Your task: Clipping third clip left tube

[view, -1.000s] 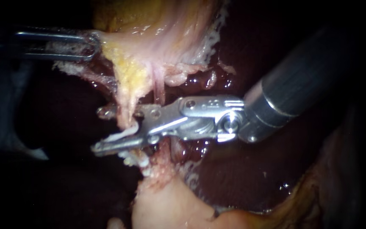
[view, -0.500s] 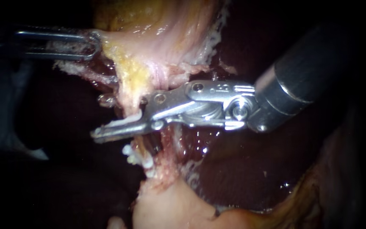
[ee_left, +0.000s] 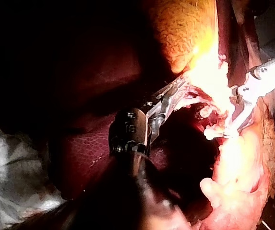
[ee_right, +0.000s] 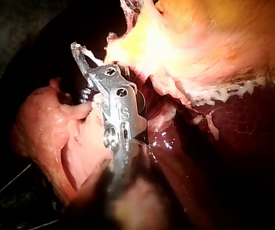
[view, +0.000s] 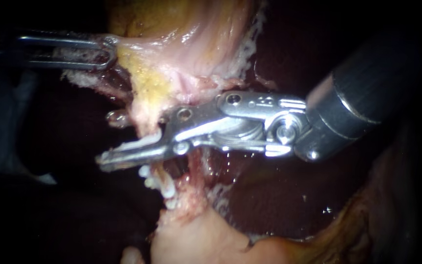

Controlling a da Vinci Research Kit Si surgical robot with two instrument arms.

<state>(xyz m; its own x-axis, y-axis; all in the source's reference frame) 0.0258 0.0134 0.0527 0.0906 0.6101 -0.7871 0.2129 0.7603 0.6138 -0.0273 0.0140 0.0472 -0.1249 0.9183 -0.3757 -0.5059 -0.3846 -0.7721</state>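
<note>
My right instrument (view: 107, 139) holds its pincer released astride the left tube (view: 145, 110), a white clip (view: 142, 143) loaded in it, just above the seated clips (view: 164, 185). My left instrument (view: 109, 51) has its pincer clenched on the gallbladder (view: 186, 44), above that tube.

free room lies left of the tube (view: 145, 105), below the left instrument (view: 106, 51) clamped on the gallbladder (view: 196, 34). the right instrument (view: 109, 139), jaws parted astride the tube, blocks its right side; clips (view: 167, 188) crowd just beneath.

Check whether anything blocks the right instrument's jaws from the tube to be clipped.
Nothing visible does. The jaws of the right instrument stand open astride the tube, one on each side, just above the white clips lower on it.
</note>
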